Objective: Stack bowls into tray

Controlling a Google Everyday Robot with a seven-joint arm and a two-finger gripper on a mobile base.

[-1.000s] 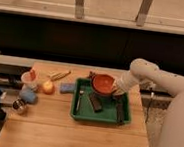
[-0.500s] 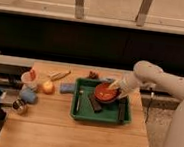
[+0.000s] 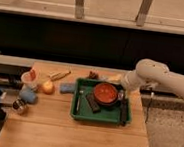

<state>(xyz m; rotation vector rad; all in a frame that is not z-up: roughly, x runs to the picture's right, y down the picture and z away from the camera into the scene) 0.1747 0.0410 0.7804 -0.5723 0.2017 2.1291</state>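
Green rectangular plastic tray with raised rim (image 3: 80, 114) sits on the wooden bench (image 3: 72, 136) toward its right edge, roughly midway between far and near edges; right rim lies close to the bench's right edge, little margin there. Round red-orange plastic bowl (image 3: 104, 93) is inside the tray, in the far-right part, over a dark rim that may be the purple bowl beneath; cannot confirm the colour. White robot arm (image 3: 158, 78) enters from the right, past the bench's right edge, and bends down to the tray's far-right corner. Gripper (image 3: 120, 95) is at the right side of the red-orange bowl, above its rim; jaw state: open, not gripping the bowl. Dark flat rectangular object (image 3: 93, 103) lies in the tray just near-left of the bowl; dark bar-shaped object (image 3: 123, 112) lies along the tray's right rim. Left half of the bench: small white cup with red contents (image 3: 29, 77) near the left edge, yellow-orange round fruit (image 3: 47, 86) beside it, light blue flat item (image 3: 67, 87) just beside the tray's left rim, blue cup (image 3: 27, 95) and a small dark round can (image 3: 19, 106) toward the near-left. Yellowish elongated item (image 3: 59, 75) and small brown object (image 3: 93, 75) lie along the far edge. Near strip of the bench in front of the tray is bare wood.
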